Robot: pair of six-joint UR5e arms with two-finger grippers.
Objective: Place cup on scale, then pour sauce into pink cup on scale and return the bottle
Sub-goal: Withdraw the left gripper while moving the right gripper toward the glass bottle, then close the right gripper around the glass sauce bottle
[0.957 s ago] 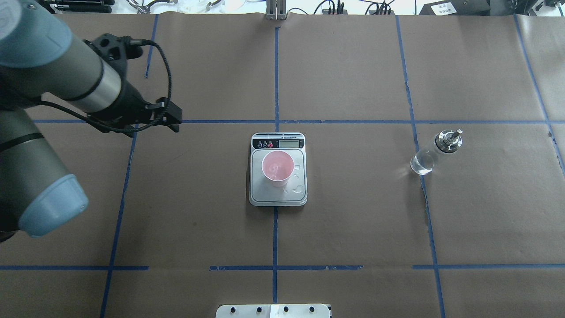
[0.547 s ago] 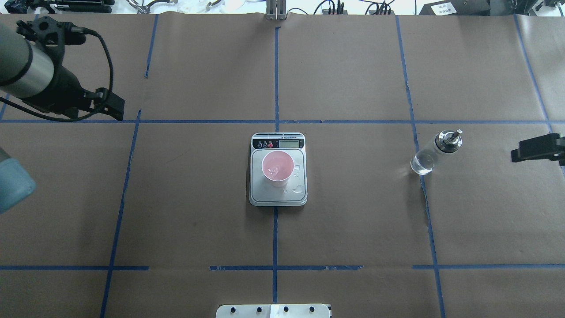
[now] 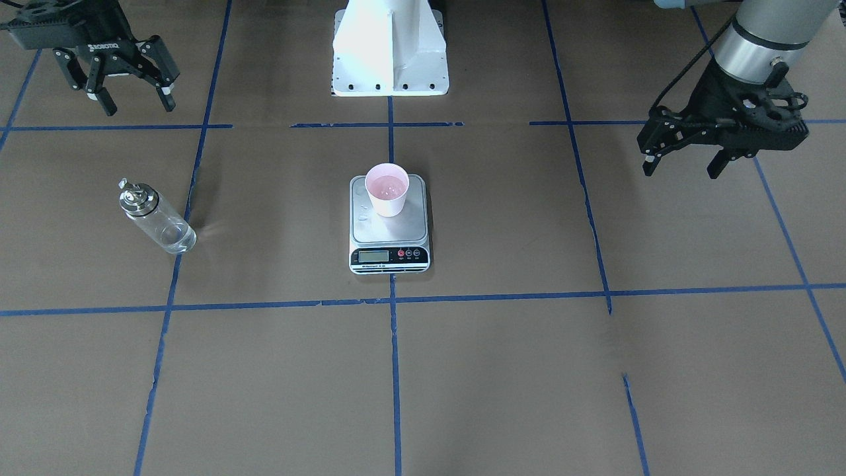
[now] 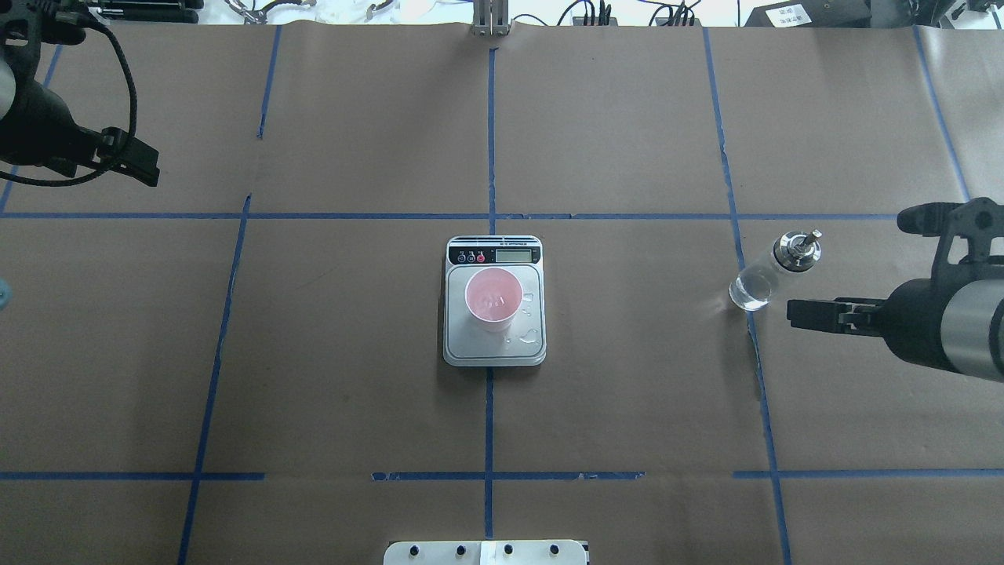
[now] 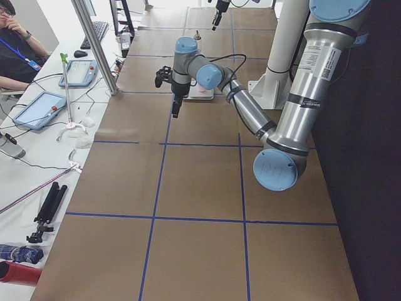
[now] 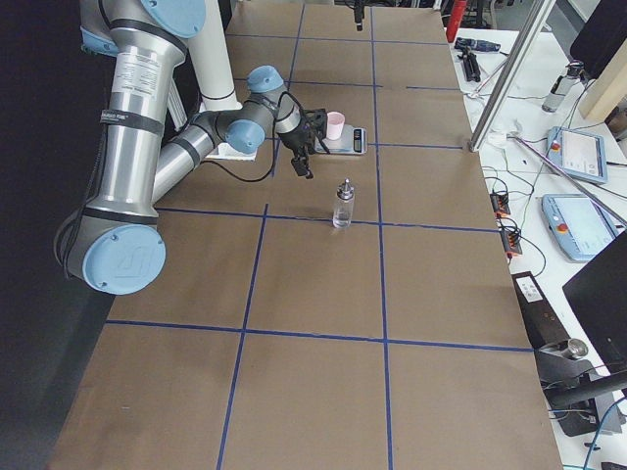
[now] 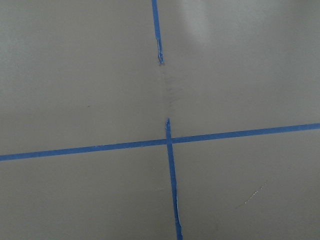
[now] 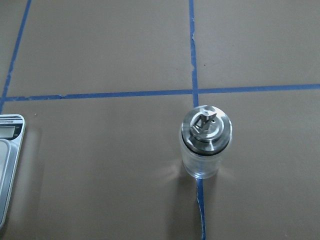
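The pink cup (image 4: 492, 298) (image 3: 387, 188) stands upright on the steel scale (image 4: 471, 345) (image 3: 404, 228) at the table's middle, with a few clear drops on the platform beside it. The glass bottle (image 4: 765, 275) (image 3: 155, 221) stands upright on the paper, right of the scale; it also shows in the right wrist view (image 8: 204, 145). My right gripper (image 4: 792, 314) (image 3: 139, 106) is open and empty, a short way right of the bottle and apart from it. My left gripper (image 4: 149, 174) (image 3: 681, 170) is open and empty, far left of the scale.
Brown paper with blue tape lines covers the table. The white robot base (image 3: 390, 59) sits at the near edge in front of the scale. A metal post (image 4: 490, 20) stands at the far edge. Tablets and cables lie on the operators' side table (image 6: 578, 157).
My left arm has drawn back to the left, away from the scale. My right arm has come in from the right edge toward the bottle. Cup, scale and bottle have not moved.
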